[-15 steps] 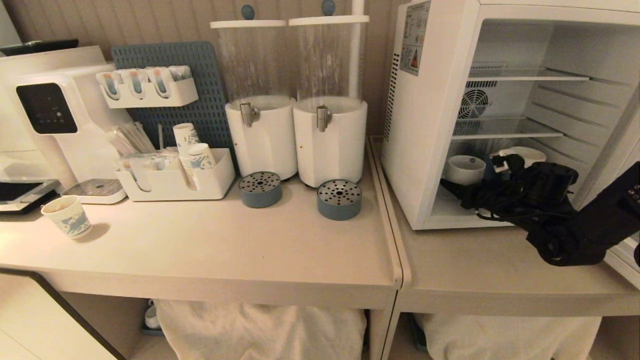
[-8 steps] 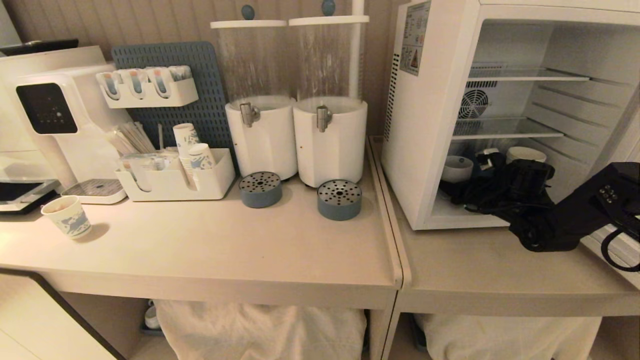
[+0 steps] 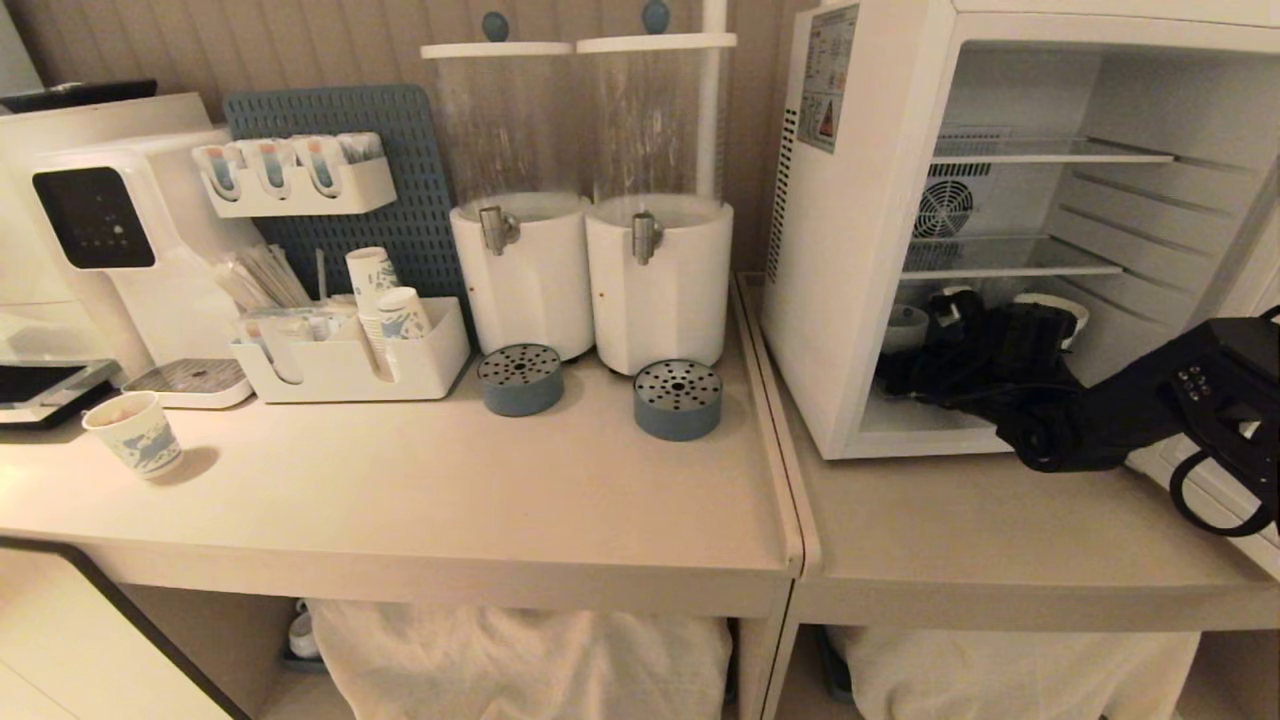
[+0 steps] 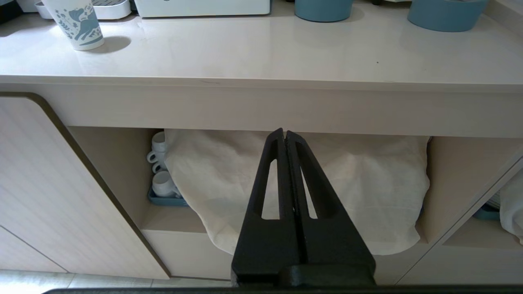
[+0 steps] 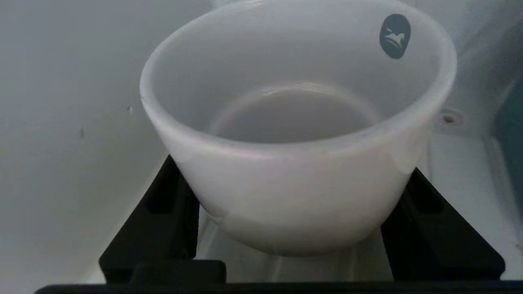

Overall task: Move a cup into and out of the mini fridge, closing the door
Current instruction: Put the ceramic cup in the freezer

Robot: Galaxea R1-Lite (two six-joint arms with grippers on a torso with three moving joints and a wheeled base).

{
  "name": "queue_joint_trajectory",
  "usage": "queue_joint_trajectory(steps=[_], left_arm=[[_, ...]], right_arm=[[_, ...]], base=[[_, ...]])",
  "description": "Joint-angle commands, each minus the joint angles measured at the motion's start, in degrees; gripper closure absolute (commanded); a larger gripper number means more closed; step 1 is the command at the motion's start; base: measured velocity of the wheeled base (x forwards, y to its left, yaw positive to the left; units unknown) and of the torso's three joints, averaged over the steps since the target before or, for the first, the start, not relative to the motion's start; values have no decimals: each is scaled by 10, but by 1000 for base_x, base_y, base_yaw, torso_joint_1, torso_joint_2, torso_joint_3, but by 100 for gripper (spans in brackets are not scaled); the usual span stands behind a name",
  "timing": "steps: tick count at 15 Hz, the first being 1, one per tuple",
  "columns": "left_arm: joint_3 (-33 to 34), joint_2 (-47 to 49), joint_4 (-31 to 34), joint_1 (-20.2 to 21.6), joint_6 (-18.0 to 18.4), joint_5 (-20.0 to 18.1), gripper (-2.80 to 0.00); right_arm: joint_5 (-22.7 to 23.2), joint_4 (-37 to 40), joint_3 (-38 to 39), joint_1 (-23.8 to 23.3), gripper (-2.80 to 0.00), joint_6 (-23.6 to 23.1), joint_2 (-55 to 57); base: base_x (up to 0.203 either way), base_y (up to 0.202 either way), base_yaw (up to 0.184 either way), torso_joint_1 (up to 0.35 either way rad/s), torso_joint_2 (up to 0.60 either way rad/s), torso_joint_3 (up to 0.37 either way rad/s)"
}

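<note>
The right gripper [image 5: 292,212] grips the cup [image 5: 298,134] inside the fridge [image 3: 850,250]. The left gripper [image 4: 284,136], pressed together, is held in front of the counter [image 4: 261,53].

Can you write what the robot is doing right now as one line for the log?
right hand: around cup, inside mini fridge | door: open | left hand: shut, parked in front of counter

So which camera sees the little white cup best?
The right wrist view: the cup fills it, sitting between the right gripper's fingers, blue mark showing. The head view catches only a sliver of it inside the mini fridge. The left wrist view misses it.
</note>
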Motion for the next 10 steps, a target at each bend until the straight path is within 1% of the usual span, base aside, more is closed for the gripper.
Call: queue_joint_trajectory(steps=[1,3,6,8,10], left_arm=[[0,0,0,0,0,0,0],[0,0,0,0,0,0,0],[0,0,0,0,0,0,0],[1,0,0,0,-1,0,0],[0,0,0,0,0,0,0]], right_arm=[[2,13,-14,5,0,0,8],[-2,26,-29,5,0,0,18],[-25,36,-47,9,0,-3,31],[-47,57,-64,8,0,-19,44],[-59,59,-67,8,0,-33,51]], base=[[0,0,0,0,0,0],[0,0,0,0,0,0],[0,0,0,0,0,0],[0,0,0,0,0,0],[0,0,0,0,0,0]])
